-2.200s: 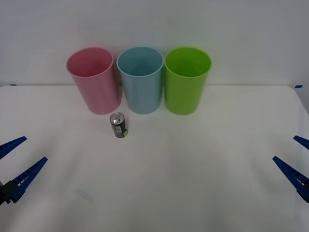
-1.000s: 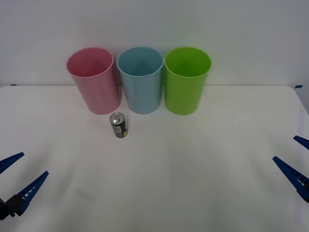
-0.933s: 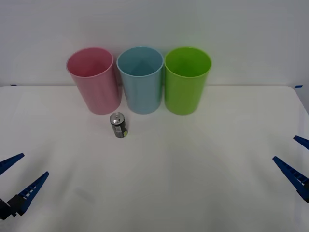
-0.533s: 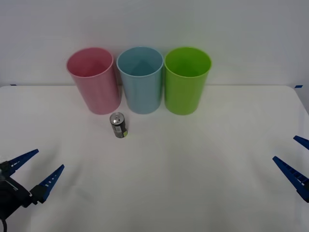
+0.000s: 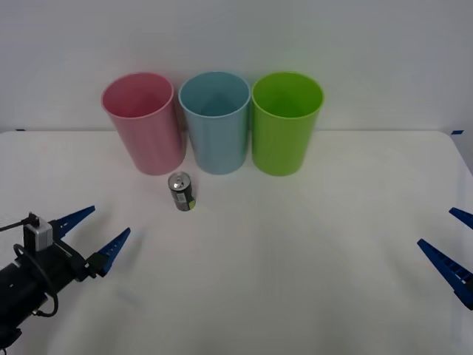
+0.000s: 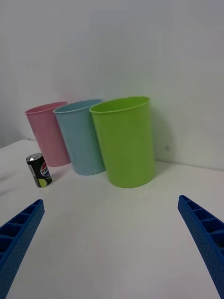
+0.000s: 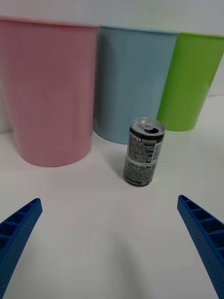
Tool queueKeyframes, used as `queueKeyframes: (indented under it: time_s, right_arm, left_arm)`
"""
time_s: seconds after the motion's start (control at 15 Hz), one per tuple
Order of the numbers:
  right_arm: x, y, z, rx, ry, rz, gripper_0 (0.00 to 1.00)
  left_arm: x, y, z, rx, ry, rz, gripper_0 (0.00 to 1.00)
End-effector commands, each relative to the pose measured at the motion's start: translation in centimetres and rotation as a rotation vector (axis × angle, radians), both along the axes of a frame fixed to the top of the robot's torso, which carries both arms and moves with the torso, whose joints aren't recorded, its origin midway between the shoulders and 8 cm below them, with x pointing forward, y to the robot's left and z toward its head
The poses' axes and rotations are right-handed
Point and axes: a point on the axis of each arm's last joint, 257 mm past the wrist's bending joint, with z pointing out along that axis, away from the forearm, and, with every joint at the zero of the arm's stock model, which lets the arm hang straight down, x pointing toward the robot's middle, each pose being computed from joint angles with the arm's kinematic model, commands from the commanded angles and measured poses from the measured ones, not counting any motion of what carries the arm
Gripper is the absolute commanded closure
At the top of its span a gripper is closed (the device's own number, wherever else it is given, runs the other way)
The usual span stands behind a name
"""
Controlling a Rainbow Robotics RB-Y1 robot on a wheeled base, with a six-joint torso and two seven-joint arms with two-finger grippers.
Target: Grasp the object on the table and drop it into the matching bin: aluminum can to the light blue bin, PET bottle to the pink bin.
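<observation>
The aluminum can (image 5: 181,191) stands upright near the counter's far edge, just before the light blue bin (image 5: 216,123). Left claw (image 5: 93,232), fingers spread, should straddle it squarely; the right claw (image 5: 458,251) waits spread by the right edge.

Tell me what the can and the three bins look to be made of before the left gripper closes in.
The can: apparently thin metal, with a shiny silver top, open tab hole and dark printed wall. The pink bin, light blue bin and lime green bin: probably moulded plastic, smooth, uniformly coloured, slightly glossy. The open left gripper is short of the can.
</observation>
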Motion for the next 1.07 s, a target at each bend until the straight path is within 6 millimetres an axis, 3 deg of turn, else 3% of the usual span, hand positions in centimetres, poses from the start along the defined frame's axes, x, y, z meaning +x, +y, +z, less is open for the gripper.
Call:
queueKeyframes:
  time_s: [0.07, 0.47, 1.07]
  right_arm:
    - [0.0, 0.0, 0.0, 0.0, 0.0, 0.0, 0.0]
    - [0.0, 0.0, 0.0, 0.0, 0.0, 0.0, 0.0]
    - [0.0, 0.0, 0.0, 0.0, 0.0, 0.0, 0.0]
  left_arm:
    - [2.0, -1.9, 0.0, 0.01, 0.0, 0.005, 0.0]
    - [4.6, -5.2, -1.5, 0.021, 0.031, -0.049, 0.0]
    - [8.8, -9.1, -2.1, 0.066, 0.047, -0.102, 0.0]
